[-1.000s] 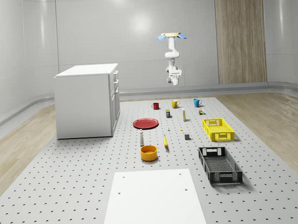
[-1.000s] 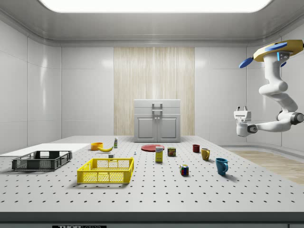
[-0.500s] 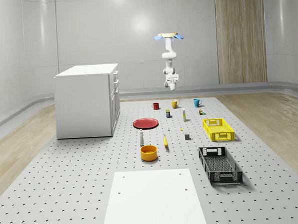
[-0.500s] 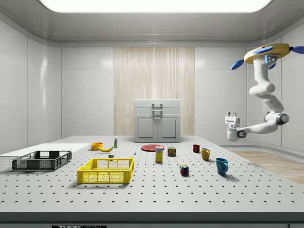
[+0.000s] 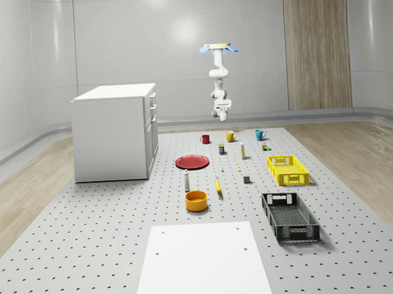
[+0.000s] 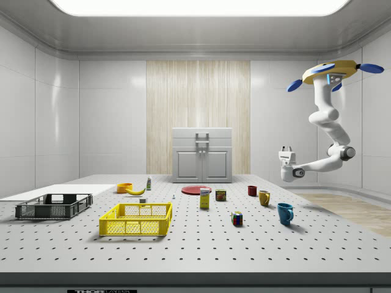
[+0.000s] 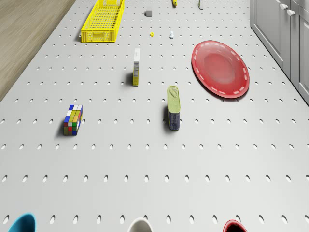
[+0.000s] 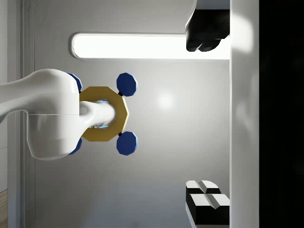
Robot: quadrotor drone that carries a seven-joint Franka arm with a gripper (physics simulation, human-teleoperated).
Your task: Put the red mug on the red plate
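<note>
The red mug (image 5: 205, 139) (image 6: 252, 190) stands upright in the far row of the table, and its rim (image 7: 235, 225) shows in the drone view. The red plate (image 5: 192, 162) (image 6: 196, 190) (image 7: 220, 69) lies flat on the table, nearer the cabinet and apart from the mug. The drone (image 5: 218, 48) (image 6: 333, 70) hovers high beyond the table's far edge, behind the row of mugs. Its arm hangs down and bends back up. The gripper (image 5: 220, 115) (image 6: 285, 149) (image 8: 207, 116) is turned upward toward the drone, well above the mugs, open and holding nothing.
A yellow mug (image 5: 230, 136) and a blue mug (image 5: 260, 134) stand beside the red one. A white cabinet (image 5: 116, 131) is at the whole-scene view's left. A can (image 7: 174, 114), small box (image 7: 136, 66), Rubik's cube (image 7: 73, 120), yellow crate (image 5: 287, 169), black crate (image 5: 290, 216), orange bowl (image 5: 196, 200) and banana (image 5: 218, 185) lie about.
The drone with its arm has shifted to the whole-scene view's left and the side view's left, closer to the mugs. The gripper stayed open and upturned. Nothing on the table moved.
</note>
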